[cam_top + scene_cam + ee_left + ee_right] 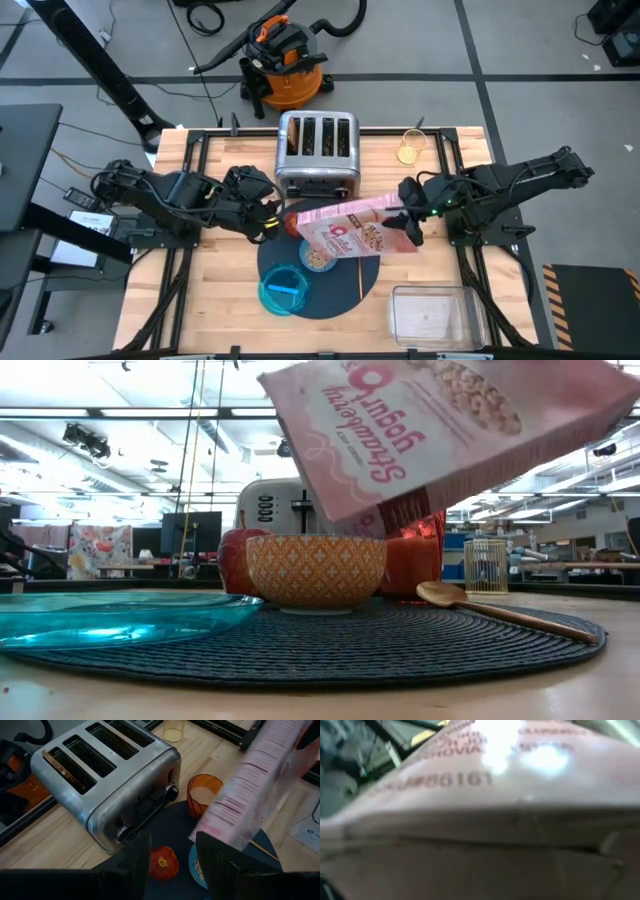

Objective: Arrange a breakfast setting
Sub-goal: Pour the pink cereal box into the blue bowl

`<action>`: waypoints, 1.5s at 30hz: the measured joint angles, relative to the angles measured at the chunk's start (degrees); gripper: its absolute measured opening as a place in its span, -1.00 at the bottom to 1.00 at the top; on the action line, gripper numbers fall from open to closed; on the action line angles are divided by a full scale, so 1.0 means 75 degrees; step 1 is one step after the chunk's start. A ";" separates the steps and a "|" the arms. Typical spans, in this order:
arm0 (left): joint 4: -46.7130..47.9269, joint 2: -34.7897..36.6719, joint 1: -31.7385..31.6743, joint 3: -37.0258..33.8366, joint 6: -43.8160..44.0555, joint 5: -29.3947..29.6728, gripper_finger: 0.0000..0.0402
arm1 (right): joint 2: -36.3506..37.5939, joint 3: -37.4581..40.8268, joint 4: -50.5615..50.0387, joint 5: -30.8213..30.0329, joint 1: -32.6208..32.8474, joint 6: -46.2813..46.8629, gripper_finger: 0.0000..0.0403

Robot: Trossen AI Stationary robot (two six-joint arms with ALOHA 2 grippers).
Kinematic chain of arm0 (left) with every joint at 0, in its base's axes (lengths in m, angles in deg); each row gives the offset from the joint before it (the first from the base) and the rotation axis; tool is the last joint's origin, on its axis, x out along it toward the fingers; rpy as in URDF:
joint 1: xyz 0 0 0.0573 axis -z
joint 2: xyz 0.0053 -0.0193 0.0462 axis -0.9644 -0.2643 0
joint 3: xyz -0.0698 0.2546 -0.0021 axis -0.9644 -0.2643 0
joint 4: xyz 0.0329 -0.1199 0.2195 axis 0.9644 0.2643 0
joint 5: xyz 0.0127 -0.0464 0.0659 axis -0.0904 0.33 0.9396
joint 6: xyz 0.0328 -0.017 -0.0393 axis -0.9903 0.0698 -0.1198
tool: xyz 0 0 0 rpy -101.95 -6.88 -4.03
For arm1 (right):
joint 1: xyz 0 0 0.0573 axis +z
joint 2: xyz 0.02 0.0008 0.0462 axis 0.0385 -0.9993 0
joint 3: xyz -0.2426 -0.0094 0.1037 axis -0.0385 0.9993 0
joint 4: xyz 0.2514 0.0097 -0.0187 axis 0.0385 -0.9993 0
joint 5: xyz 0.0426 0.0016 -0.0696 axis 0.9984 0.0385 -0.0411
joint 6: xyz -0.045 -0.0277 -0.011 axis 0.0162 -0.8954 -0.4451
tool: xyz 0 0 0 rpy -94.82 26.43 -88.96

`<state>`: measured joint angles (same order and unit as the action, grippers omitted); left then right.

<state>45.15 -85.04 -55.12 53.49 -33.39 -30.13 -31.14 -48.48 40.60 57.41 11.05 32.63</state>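
A round dark slate-blue mat (pixel 335 290) lies at the table's middle front. On it stand a small bowl (pixel 318 258) holding cereal, orange-patterned outside (pixel 315 570), a blue plate (pixel 284 291), a gold spoon (pixel 505 612), a red apple (pixel 238 560) and a copper cup (pixel 202 795). My right gripper (pixel 410 226) is shut on the pink-and-white cereal box (pixel 350 228), tilted above the bowl. My left gripper (pixel 172 865) is open, above the apple (pixel 162 862), touching nothing. I see a slice of toast in the toaster's leftmost slot. My right gripper holds the cereal box by its right-hand end (pixel 398 220), coming from the table's right side. The box (pixel 450 430) is lifted clear and tilted, its other end lower, above the bowl. The box fills the right wrist view (pixel 480 820), so the fingers do not show there.
The steel four-slot toaster (pixel 318 150) stands behind the mat. A yellow glass (pixel 410 148) stands at the far right of the table. A clear empty container (pixel 435 315) sits at the front right. Black frame rails run along both sides of the table.
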 joint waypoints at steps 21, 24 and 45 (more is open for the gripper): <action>0.0009 0.0000 -0.0026 0.0000 -0.0385 0.0003 -0.18 | 0.0000 0.0000 0.0276 -0.0566 0.0726 -0.5458 -0.18; 0.0046 0.0000 -0.0064 0.0000 -0.0404 0.0003 -0.18 | 0.0000 0.0000 0.0268 -0.0635 0.0862 -0.5866 -0.18; 0.0055 0.0000 -0.0321 0.0000 -0.0783 0.0003 -0.18 | 0.0000 0.0000 0.0217 -0.0891 0.1460 -0.7591 -0.18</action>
<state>45.57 -85.04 -57.53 53.49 -39.26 -30.11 -31.14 -48.48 42.23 50.73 22.00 -24.31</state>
